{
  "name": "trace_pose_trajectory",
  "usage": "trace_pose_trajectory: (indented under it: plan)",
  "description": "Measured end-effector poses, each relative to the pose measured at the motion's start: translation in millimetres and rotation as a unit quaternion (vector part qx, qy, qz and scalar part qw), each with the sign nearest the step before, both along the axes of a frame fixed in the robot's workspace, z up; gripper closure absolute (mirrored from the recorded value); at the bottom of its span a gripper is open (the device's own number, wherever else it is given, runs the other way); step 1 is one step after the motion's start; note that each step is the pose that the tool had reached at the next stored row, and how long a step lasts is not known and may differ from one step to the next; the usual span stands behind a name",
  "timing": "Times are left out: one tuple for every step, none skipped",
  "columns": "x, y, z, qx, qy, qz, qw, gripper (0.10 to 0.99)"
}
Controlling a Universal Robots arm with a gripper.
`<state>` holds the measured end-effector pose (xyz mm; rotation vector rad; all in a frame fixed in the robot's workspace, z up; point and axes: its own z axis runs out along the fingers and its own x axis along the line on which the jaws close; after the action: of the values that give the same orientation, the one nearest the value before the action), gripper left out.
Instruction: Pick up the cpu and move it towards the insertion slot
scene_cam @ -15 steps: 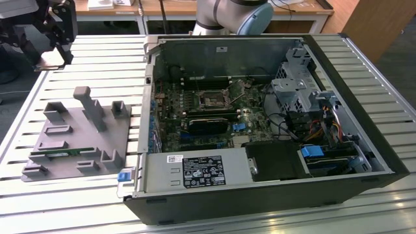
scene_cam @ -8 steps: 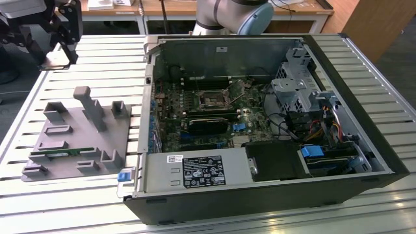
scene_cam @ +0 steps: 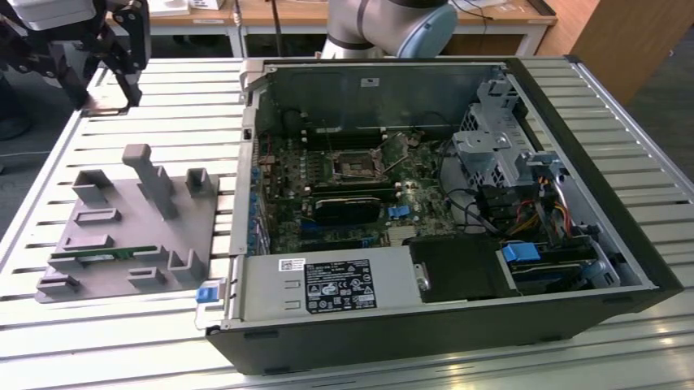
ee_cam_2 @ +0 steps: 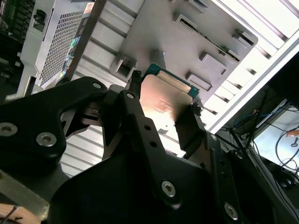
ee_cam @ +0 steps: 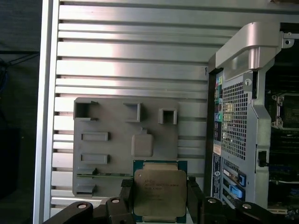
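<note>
Silver-grey cpu [ee_cam: 160,192] sits clamped by two opposite edges between your gripper's [ee_cam: 160,203] fingers [ee_cam: 127,196], over the grey fixture [ee_cam: 117,116]. In the exterior view, you'll find the gripper at upper left, well apart from the slot [scene_cam: 355,165] inside the case [scene_cam: 434,341], near centre.

A slatted metal desk [scene_cam: 109,349] spreads across most of the exterior view, its ribs catching pale light. A wooden desk [scene_cam: 292,12] runs along the top edge of the frame. A brown wooden panel [scene_cam: 635,32] stands at the upper right, above grey floor [scene_cam: 672,114].
</note>
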<state>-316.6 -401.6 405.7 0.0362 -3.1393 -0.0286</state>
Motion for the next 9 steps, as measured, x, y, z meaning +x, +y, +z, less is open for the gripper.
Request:
trace_pose_trajectory:
  plan:
    - [1.5, 0.1, 0.0, 0.0000, 0.0000, 0.000, 1.0000, 0.545]
    - [3.1, 0.1, 0.0, 0.0000, 0.0000, 0.000, 1.0000, 0.545]
    - [4.6, 0.2, 0.0, 0.0000, 0.0000, 0.000, 1.0000, 0.545]
    - [6.2, 0.2, 0.0, 0.0000, 0.0000, 0.000, 1.0000, 0.545]
    - [7.8, 0.3, 0.0, 0.0000, 0.0000, 0.000, 1.0000, 0.545]
    - [9.5, 0.3, 0.0, 0.0000, 0.0000, 0.000, 1.0000, 0.545]
    - [11.1, 0.4, 0.0, 0.0000, 0.0000, 0.000, 1.0000, 0.545]
    - [12.8, 0.4, 0.0, 0.0000, 0.0000, 0.000, 1.0000, 0.545]
    - [14.3, 0.5, 0.0, 0.0000, 0.0000, 0.000, 1.0000, 0.545]
